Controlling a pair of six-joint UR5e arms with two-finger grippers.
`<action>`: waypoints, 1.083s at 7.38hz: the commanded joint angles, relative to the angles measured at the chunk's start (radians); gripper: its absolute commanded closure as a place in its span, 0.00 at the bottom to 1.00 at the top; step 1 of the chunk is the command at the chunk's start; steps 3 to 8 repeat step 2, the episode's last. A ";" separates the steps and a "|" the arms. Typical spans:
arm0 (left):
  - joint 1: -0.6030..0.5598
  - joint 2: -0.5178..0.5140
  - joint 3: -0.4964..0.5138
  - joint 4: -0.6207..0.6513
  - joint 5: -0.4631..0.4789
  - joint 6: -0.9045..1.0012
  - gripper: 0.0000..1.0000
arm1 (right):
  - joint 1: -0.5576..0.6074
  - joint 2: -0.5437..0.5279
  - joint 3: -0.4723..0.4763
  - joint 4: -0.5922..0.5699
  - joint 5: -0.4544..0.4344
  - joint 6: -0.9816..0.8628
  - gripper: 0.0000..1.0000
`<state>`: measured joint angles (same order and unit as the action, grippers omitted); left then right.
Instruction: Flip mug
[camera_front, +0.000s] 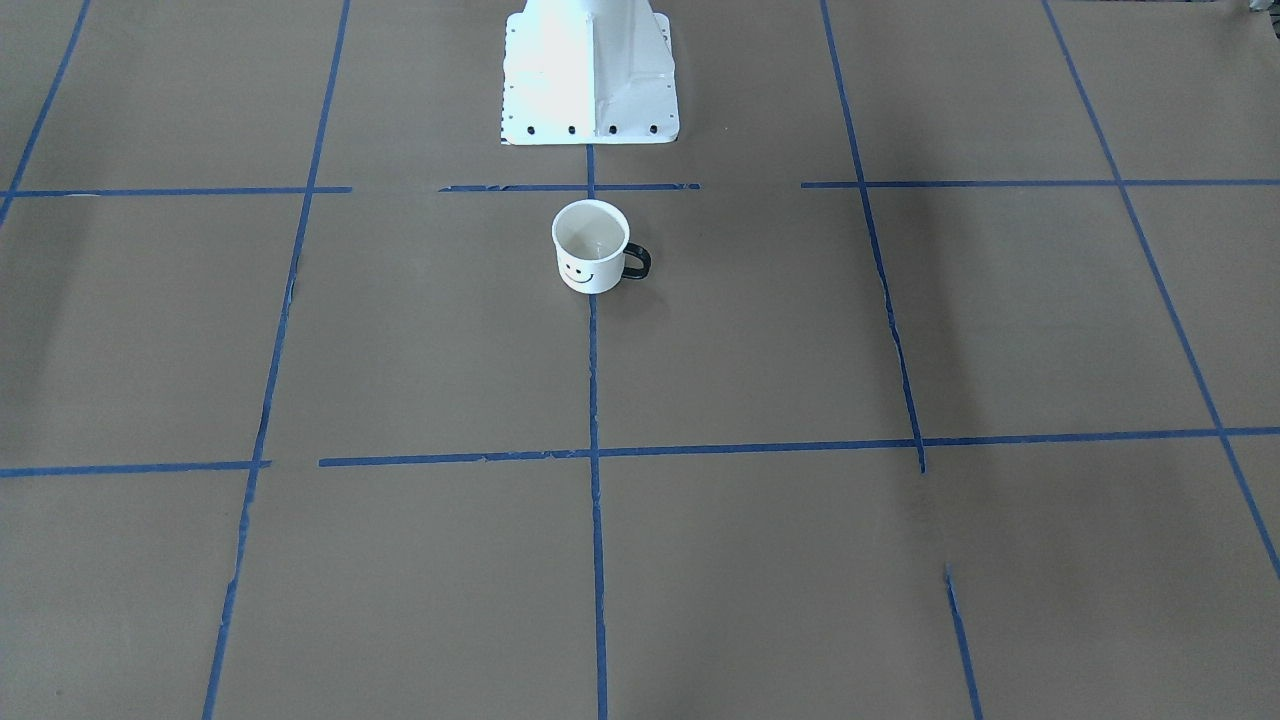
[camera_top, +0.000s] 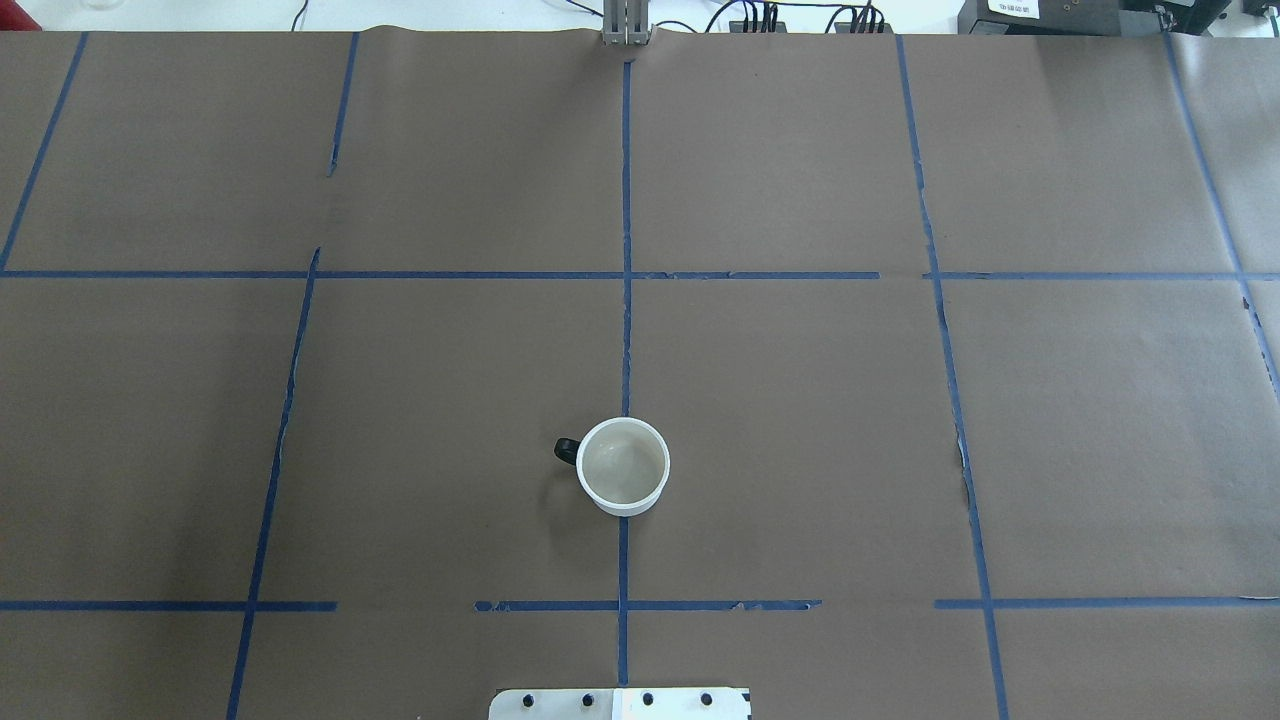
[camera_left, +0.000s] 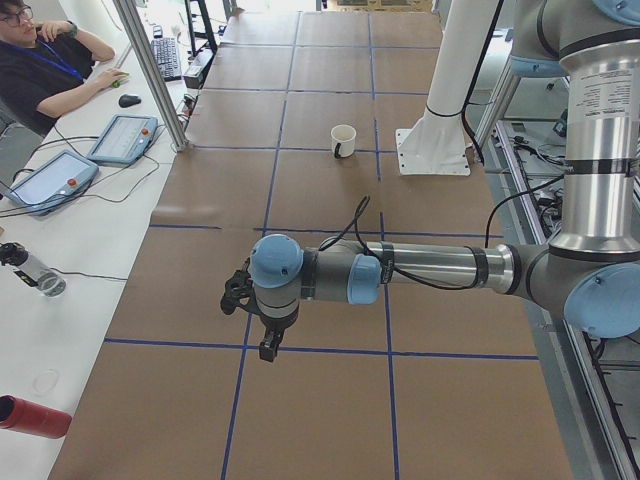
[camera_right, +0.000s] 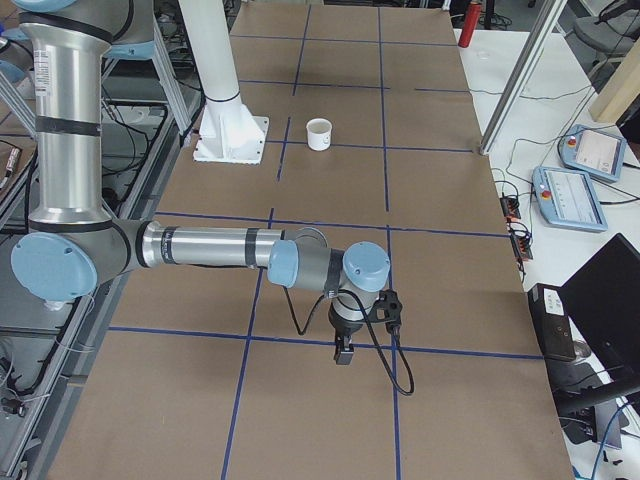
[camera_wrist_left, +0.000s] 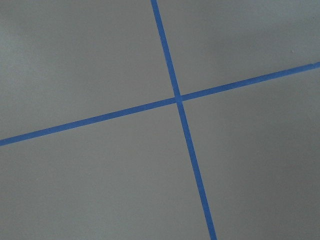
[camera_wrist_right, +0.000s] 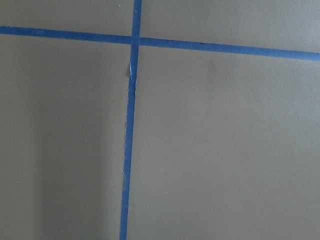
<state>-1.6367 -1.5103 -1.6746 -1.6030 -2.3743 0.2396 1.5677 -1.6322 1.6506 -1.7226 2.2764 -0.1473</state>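
Mug (camera_top: 623, 467) first: it stands upright on the brown paper (camera_top: 450, 380) that covers my table, mouth up, just out from my white base plate (camera_top: 620, 704) and past the first cross line of blue tape (camera_top: 626, 330). It sits right on the centre strip that runs away from me. Its pale inside is bare down to the bottom. The black loop handle (camera_top: 566, 451) points toward my left side. From the camera across the table, the smiley face (camera_front: 577, 272) looks away from me, toward the operators' edge.

Both of my arms are well apart from the mug, each stretched low and level toward its own end of the table. My left gripper (camera_left: 268, 350) points down over the paper beside a tape line; its wrist camera sees only paper and a tape crossing. My right gripper (camera_right: 343, 352) hangs the same way at the opposite end, close to another tape line, with a black cable looping off the wrist. Only the side cameras show them, so I cannot tell whether either pair of fingers is spread or pressed together.

Farther off, past the table's edge, a person (camera_left: 45, 60) in a dark shirt sits at a white desk beside two control tablets (camera_left: 125, 138).
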 joint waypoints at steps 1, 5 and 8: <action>0.000 0.001 -0.002 0.000 0.000 0.000 0.00 | 0.000 0.000 0.000 0.000 0.000 0.000 0.00; 0.000 0.001 -0.004 0.000 0.000 0.000 0.00 | 0.000 0.000 0.000 0.000 0.000 0.000 0.00; 0.000 0.001 -0.004 0.000 0.000 0.000 0.00 | 0.000 0.000 0.000 0.000 0.000 0.000 0.00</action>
